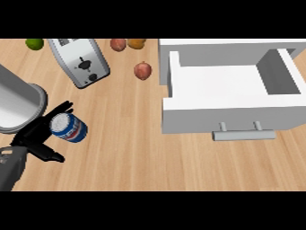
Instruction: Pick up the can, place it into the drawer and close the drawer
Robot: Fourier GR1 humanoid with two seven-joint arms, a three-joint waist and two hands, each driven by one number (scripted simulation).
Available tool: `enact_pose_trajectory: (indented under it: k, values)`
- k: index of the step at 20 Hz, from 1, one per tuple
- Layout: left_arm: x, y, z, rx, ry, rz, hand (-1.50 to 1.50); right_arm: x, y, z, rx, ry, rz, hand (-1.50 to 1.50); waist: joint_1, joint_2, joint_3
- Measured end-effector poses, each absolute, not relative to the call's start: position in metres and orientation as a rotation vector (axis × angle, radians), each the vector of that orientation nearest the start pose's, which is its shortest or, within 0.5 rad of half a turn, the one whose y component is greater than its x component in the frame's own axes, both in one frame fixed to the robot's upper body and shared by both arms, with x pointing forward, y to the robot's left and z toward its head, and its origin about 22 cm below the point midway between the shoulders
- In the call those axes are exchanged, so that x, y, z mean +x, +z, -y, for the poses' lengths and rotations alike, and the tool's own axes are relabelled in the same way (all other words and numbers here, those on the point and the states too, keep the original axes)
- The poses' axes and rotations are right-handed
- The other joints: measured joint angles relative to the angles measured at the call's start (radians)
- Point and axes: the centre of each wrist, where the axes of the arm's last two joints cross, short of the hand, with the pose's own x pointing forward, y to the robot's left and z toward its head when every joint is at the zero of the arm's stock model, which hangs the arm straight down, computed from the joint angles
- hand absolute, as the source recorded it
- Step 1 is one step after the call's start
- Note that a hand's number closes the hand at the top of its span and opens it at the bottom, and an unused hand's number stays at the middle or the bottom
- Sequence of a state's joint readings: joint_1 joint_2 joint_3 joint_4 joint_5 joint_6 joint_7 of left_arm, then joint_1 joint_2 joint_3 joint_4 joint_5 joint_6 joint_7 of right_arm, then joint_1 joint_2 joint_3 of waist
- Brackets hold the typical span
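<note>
A pale grey cylindrical object [6,101] with a flared rim fills the frame's left. Below it shows a black hand [37,137] with slender fingers. A darker grey wrist piece [2,170] sits lower left.

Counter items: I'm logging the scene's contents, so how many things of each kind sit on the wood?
Can: 1, with the left hand around it
Toaster: 1
Drawer unit: 1, open
Fruit: 4, lime, two reddish, one orange-yellow
Pale grey cylinder: 1
Total: 8

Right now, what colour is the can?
Blue and white, silver top; head view shows the can best.
</note>
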State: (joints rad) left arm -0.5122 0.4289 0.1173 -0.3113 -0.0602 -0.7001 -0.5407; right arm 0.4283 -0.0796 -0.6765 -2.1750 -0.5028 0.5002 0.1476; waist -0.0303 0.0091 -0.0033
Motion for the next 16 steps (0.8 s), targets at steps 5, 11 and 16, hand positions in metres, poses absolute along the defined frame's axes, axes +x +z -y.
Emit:
enact_pose_trajectory:
  k: [5, 11, 16]
  values:
    - [0.305, -0.081, -0.379, -0.373, -0.294, 1.256, -1.5, 0.075, 0.107, 0.383, -0.17, -0.083, 1.788, -1.5, -0.004, 0.001, 0.0]
    - [0.311, -0.081, -0.372, -0.422, -0.255, 1.256, 1.5, 0.072, 0.111, 0.38, -0.157, -0.087, 1.788, -1.5, -0.005, -0.001, 0.002]
    - [0.321, -0.079, -0.358, -0.51, -0.29, 1.213, 1.5, 0.069, 0.111, 0.375, -0.151, -0.083, 1.782, -1.5, -0.002, -0.002, 0.001]
